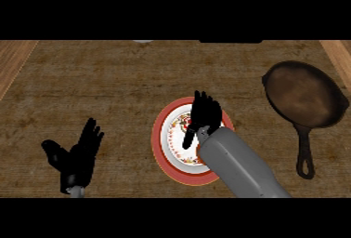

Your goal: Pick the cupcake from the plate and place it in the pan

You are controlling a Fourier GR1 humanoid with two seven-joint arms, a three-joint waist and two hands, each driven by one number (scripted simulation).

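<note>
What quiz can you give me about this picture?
1. True or false: the pan holds nothing.
2. Fill in: the left hand rests open at the view's lower ____.
3. Which hand is over the plate? A) left B) right
Key: 1 true; 2 left; 3 B, the right hand.

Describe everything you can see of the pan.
The pan is a round skillet, dark brown and rusty-looking like cast iron, with a low rim and a long handle ending in a hanging loop. It lies flat on the counter at the right, handle toward the robot, nothing inside. Nothing touches it but the counter.
</note>
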